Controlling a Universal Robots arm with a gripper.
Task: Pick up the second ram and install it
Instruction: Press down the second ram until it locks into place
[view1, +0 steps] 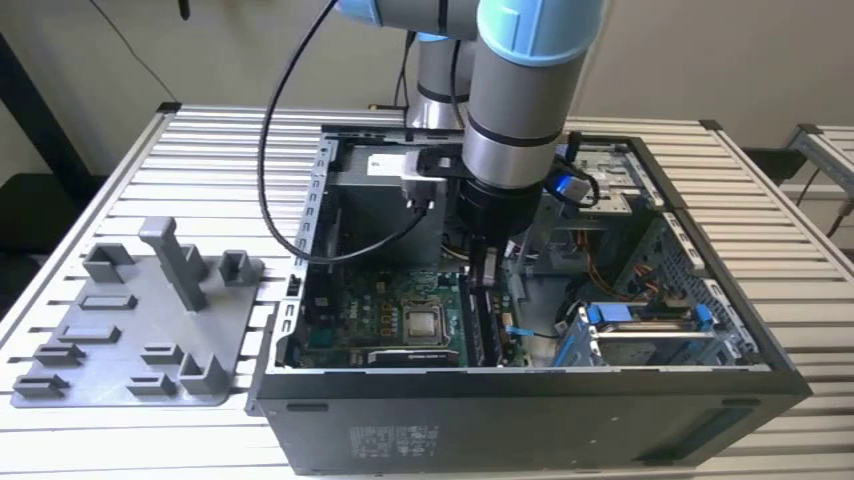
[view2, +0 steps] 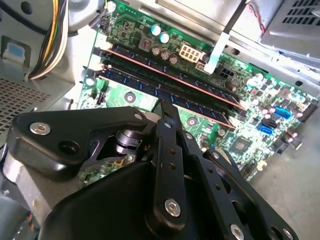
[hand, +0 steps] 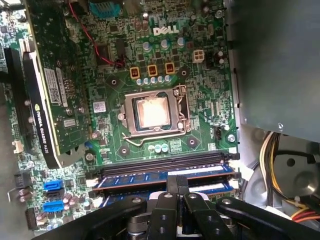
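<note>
The second ram is a long dark stick with blue-green showing along it. It stands edge-up in a slot on the green motherboard, seen in the first wrist view as the ram. My gripper is down inside the open computer case. Its fingers are shut together, and their tips rest on the top edge of the stick near its middle. Nothing is between the fingers. In the exterior view the gripper hangs just over the slots. Another stick stands in the neighbouring slot.
The silver processor sits in its socket beside the slots. A graphics card stands past it. Cable bundles and a metal drive cage crowd the other side. A grey holder tray lies on the table at the exterior view's left.
</note>
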